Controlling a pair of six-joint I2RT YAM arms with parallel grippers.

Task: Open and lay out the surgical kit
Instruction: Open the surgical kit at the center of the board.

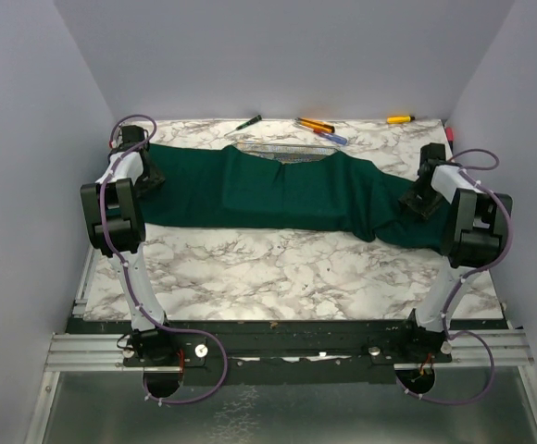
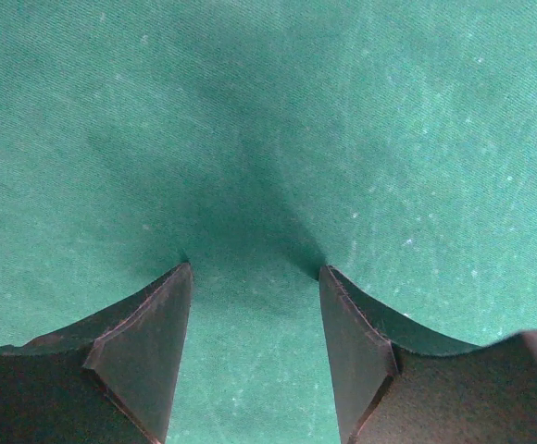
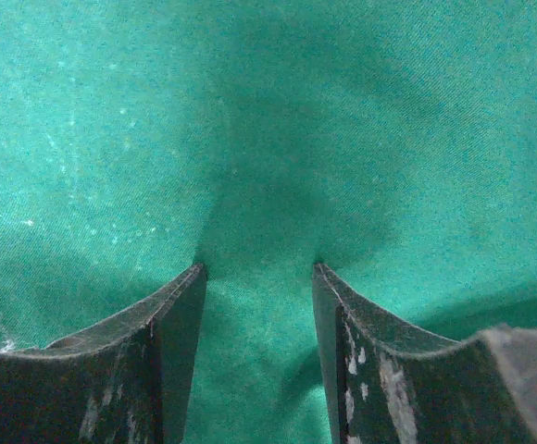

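Note:
The dark green cloth wrap [image 1: 278,190] lies stretched across the marble table from left to right. A strip of the silver wire-mesh tray [image 1: 287,150] shows at its far edge; the rest of the tray, the clamps, tweezers and packets are hidden. My left gripper [image 1: 151,176] is down on the cloth's left end. In the left wrist view the gripper [image 2: 255,268] is open, tips pressed on the cloth [image 2: 268,139]. My right gripper [image 1: 413,202] is on the cloth's right end. In the right wrist view it [image 3: 259,266] is open, tips on the cloth [image 3: 268,120].
Along the table's back edge lie a green-handled screwdriver [image 1: 247,122], orange and blue pens [image 1: 319,128] and a yellow-handled tool [image 1: 400,118]. Grey walls close in the left, right and back. Bare marble [image 1: 278,273] lies in front of the cloth.

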